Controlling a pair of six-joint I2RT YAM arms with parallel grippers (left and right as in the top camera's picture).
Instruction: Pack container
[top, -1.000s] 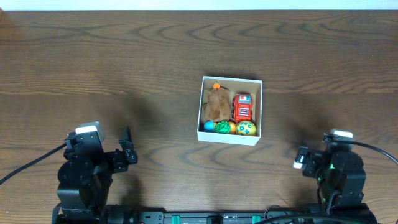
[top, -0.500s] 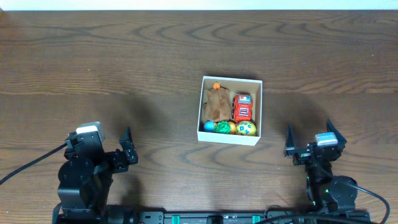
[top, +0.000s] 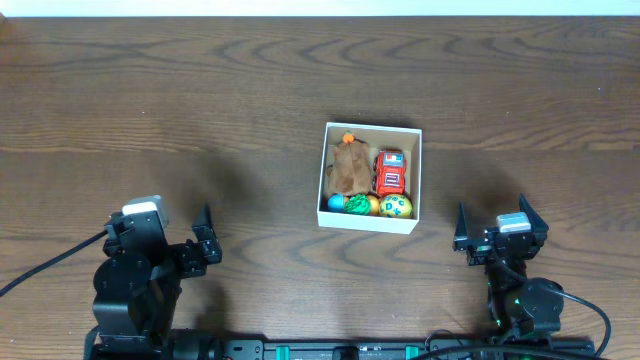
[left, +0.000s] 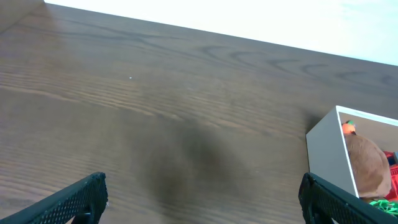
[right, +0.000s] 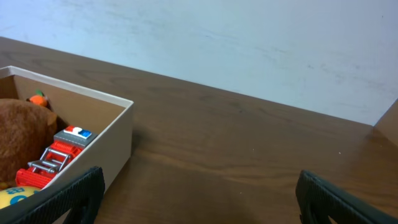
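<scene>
The container (top: 322, 180), a small white square box with a tan inside, sits at the table's middle. It holds a brown plush toy (top: 350, 167), a red toy truck (top: 390, 172), a green toy (top: 357, 204) and a yellow ball (top: 396, 207). It shows at the right edge of the left wrist view (left: 326, 158) and at the left of the right wrist view (right: 118, 140). My left gripper (top: 205, 240) is open and empty, near the front left. My right gripper (top: 492, 228) is open and empty, front right of the container.
The wooden table (top: 180, 100) runs to a pale wall at the back. In the right wrist view the table's far edge (right: 261, 99) meets the wall.
My right arm has swung round at the front right, its open fingers now pointing toward the back. The left arm and the container have not moved.
</scene>
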